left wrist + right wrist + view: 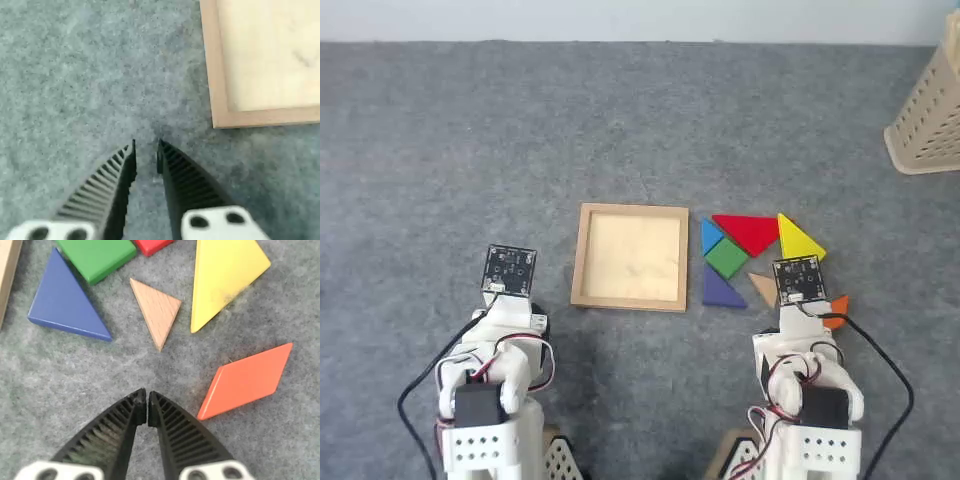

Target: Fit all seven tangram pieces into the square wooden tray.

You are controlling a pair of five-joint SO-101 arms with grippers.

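Right gripper, pressed together, near the wooden triangle — spread it before you pinch across that piece's edges; left gripper, barely parted, rests beside the tray.

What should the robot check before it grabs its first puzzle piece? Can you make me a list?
1. Is the square wooden tray empty? Ok.
2. Is the right gripper open for a grab? Not ok, its jaws are shut.
3. Is the small plain wooden triangle just ahead of it free, touching no other piece? Ok.
4. Is the orange parallelogram piece clear of the big yellow triangle? Ok.
5. Is the left gripper empty? Ok, it is over the grey carpet near the tray's corner.
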